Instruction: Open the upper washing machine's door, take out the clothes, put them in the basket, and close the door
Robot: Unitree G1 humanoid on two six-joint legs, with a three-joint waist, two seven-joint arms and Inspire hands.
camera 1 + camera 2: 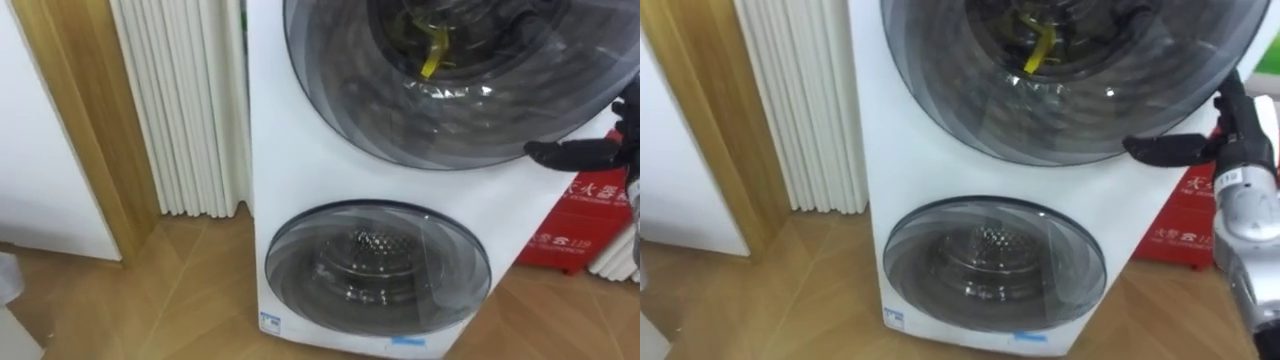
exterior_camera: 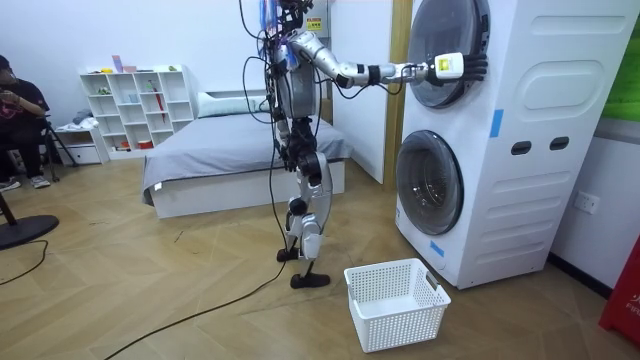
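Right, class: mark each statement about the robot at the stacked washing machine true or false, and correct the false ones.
1. The robot's right hand is at the lower door. False: it is at the rim of the upper door; the lower door is shut and untouched.
2. Something yellow shows behind the upper door's glass. True.
3. A white laundry basket stands on the floor near the washing machine. True.
4. The red box stands on the machine's left in the eye views. False: it stands on its right.
5. The robot kneels. False: it stands upright.
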